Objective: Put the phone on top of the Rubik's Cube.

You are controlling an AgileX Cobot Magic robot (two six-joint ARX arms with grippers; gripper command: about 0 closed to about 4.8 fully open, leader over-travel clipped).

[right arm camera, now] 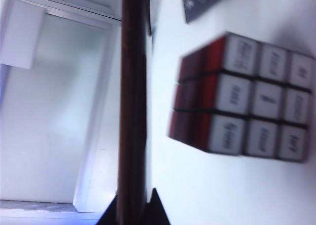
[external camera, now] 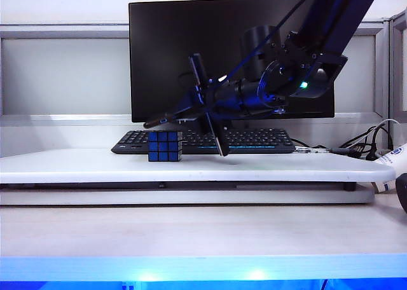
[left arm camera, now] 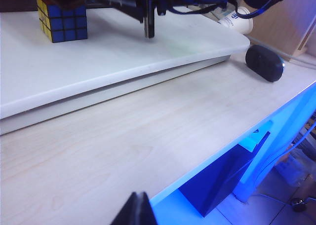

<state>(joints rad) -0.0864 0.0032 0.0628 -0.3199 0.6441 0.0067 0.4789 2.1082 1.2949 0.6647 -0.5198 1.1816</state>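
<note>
The Rubik's Cube [external camera: 165, 146] stands on the white raised board [external camera: 76, 166], its blue face toward the exterior camera. My right gripper [external camera: 206, 104] reaches in from the upper right, shut on the phone [external camera: 219, 142]. The phone is a thin black slab held nearly flat. It hangs just above the cube, with its lower end over the cube's top. The right wrist view shows the phone [right arm camera: 132, 96] as a dark band between that gripper's fingers [right arm camera: 132, 207], with the cube [right arm camera: 247, 99] beside it. My left gripper [left arm camera: 137, 212] is shut and empty, low over the wooden desk, far from the cube [left arm camera: 61, 20].
A black keyboard [external camera: 254, 139] and a monitor [external camera: 184, 42] stand behind the cube. A black mouse [left arm camera: 265, 62] and a white cup-like object [left arm camera: 238, 20] lie off the board's right end, near cables [external camera: 375, 140]. The wooden desk [left arm camera: 148, 136] ends at a blue-lit front edge.
</note>
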